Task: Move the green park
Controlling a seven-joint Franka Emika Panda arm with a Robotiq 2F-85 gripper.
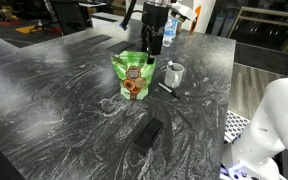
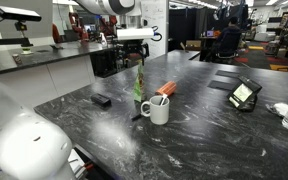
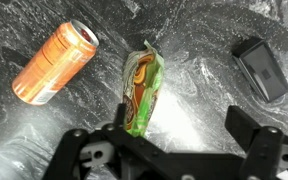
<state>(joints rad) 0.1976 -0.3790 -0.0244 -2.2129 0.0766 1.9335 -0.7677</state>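
Note:
The green park point(image 1: 133, 76) is a bright green pouch that stands upright on the dark marble table, with its round brown-orange picture facing the camera. An exterior view shows it edge-on point(image 2: 139, 90). In the wrist view the green park point(image 3: 141, 92) lies just inside the left finger. My gripper point(image 3: 184, 128) is open and empty. It hovers just above the pouch's top in both exterior views point(image 1: 154, 45) point(image 2: 136, 58).
A white mug point(image 1: 173, 73) point(image 2: 157, 108) stands beside the pouch. An orange can point(image 3: 54, 62) point(image 2: 167, 88) lies close by. A flat black object point(image 1: 147, 134) point(image 3: 259, 65) lies on the table. A dark bag with a pale label sits farther off. The white robot base point(image 1: 269, 125) is at the table's edge.

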